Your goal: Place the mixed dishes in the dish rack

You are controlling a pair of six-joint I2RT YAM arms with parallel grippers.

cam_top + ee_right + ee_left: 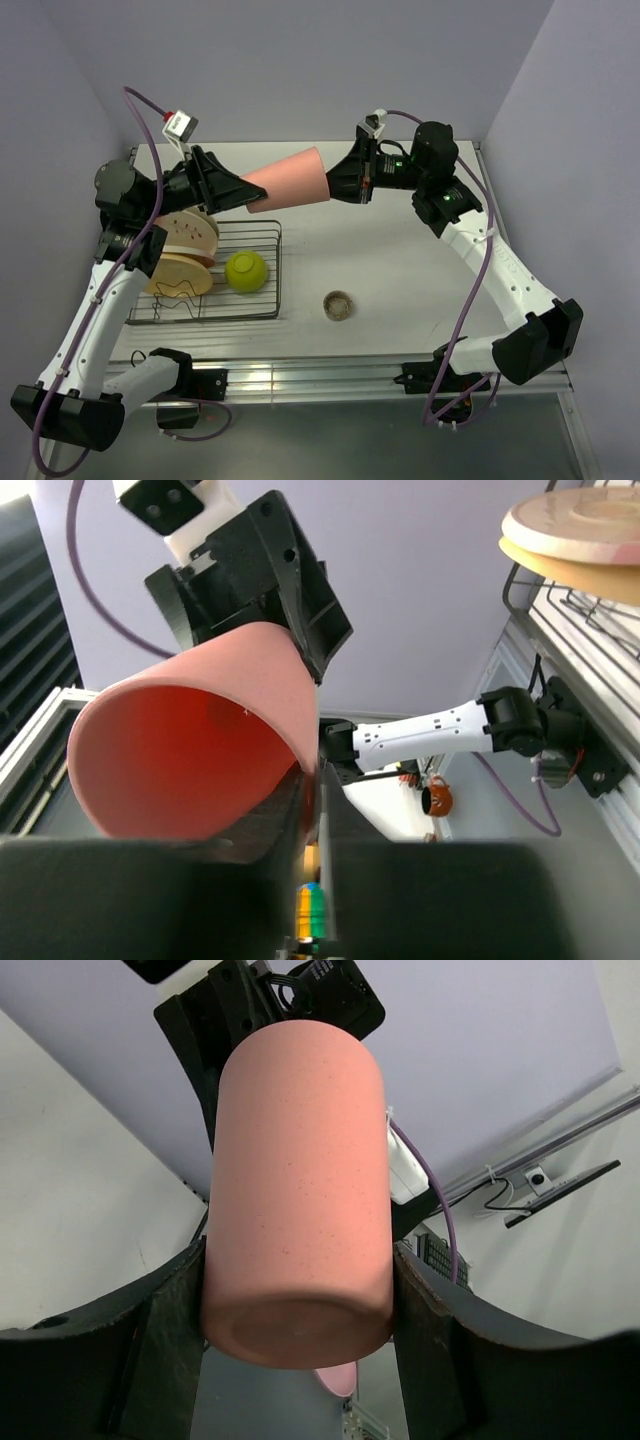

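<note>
The pink cup [290, 180] hangs on its side in the air above the back of the table, between both grippers. My left gripper [243, 194] is shut on its base end, with a finger [165, 1340] pressed on each side of the cup [300, 1190]. My right gripper [335, 180] pinches the rim wall of the cup [190, 750] at its open end. The dish rack [272, 262] stands at the left and holds a cream-and-pink plate [186, 233], a yellow-orange plate [180, 279] and the yellow-green bowl [246, 270]. The tiny grey-brown cup [338, 304] stands on the table.
The plates [580, 520] and the rack's wires [590, 610] show at the upper right of the right wrist view. Purple walls close in the back and both sides. A metal rail [300, 375] runs along the near edge.
</note>
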